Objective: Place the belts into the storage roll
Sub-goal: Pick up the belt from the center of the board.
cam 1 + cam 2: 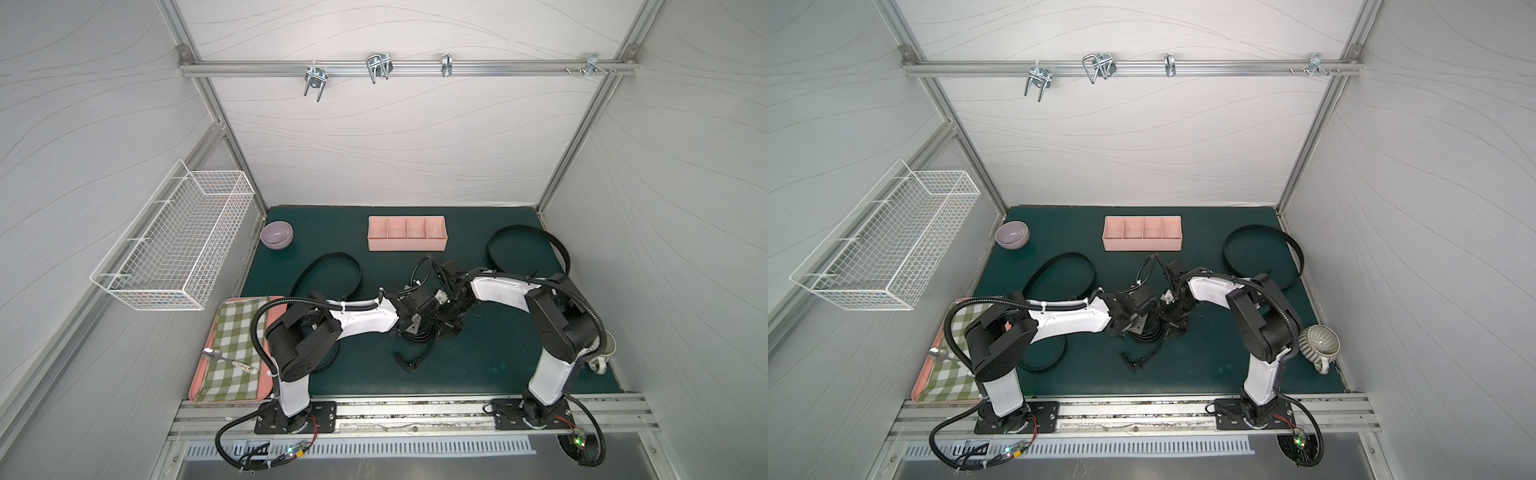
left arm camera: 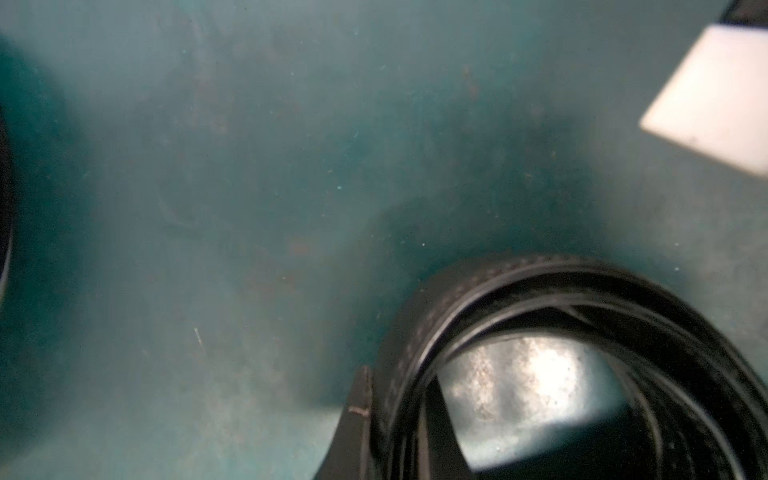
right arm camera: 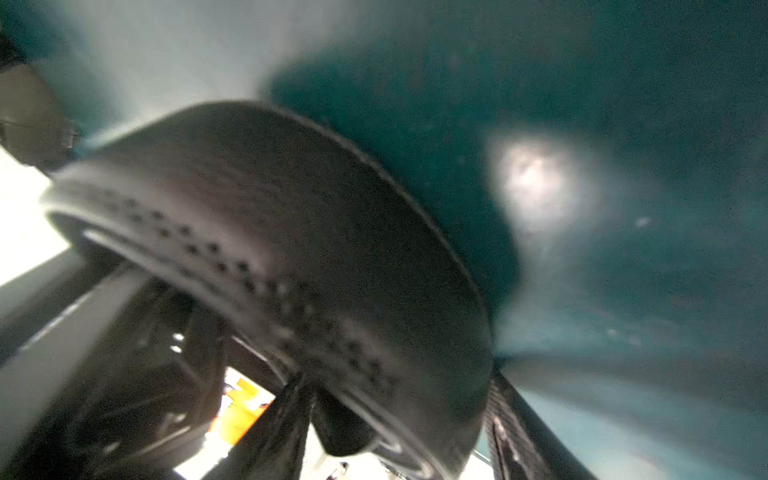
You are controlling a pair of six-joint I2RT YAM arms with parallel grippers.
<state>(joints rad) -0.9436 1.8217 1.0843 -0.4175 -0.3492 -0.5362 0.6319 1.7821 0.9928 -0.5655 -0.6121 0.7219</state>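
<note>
Here the coiled belt (image 2: 419, 316) is pinched by the left gripper (image 1: 409, 327); at three o'clock, the right gripper's (image 1: 449, 322) spread cannot be told.

Wire basket (image 1: 174, 237) on side wall (image 1: 62, 145); lilac bowl (image 1: 276, 235) at far corner of green mat (image 1: 478, 353); spoon (image 1: 212, 354) on checked cloth (image 1: 237, 332) over flat pink tray (image 1: 198, 384); ribbed grey mug (image 1: 1318, 341) at opposite edge; hooks (image 1: 379, 68) on rear rail (image 1: 415, 65).

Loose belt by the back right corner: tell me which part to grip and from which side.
Take the loose belt on the arc facing the storage roll, coming straight down, one finger inside the loop and one outside. The strap appears to stand on edge in an open loop, so its thin wall suits a pinch from above.
</note>
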